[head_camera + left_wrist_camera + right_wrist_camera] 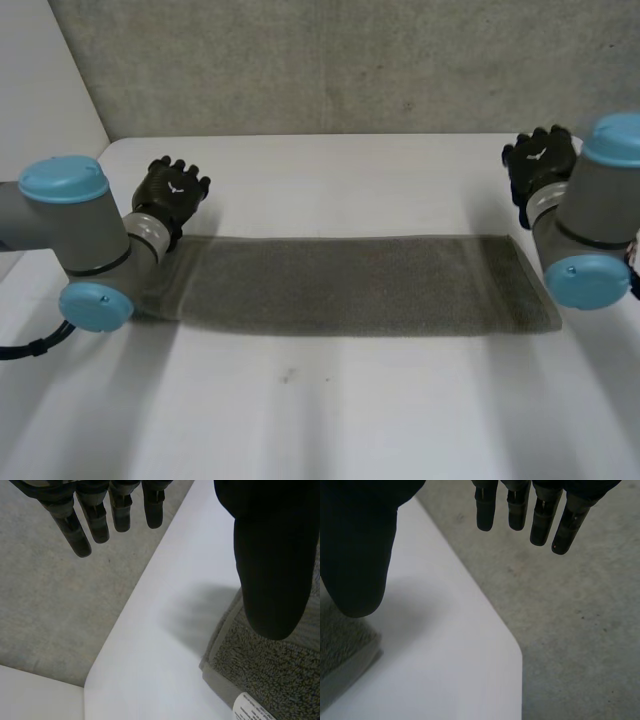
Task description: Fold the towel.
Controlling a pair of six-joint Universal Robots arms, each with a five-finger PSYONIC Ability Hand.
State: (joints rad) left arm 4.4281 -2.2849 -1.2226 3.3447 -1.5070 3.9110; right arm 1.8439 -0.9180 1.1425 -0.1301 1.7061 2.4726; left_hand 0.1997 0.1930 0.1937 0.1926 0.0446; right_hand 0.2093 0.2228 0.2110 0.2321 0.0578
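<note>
surroundings: white bench (330,410), grey floor (350,60) beyond
towel (350,285): grey flat strip across bench, white label (250,707) at left end
left robot hand (170,192): spread, empty, by far-left corner
right robot hand (540,160): spread, empty, by far-right corner

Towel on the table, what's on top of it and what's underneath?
Nothing rests on the towel; the left hand and right hand are open beyond its far corners. It lies flat on the white table; whatever is beneath it is covered.
</note>
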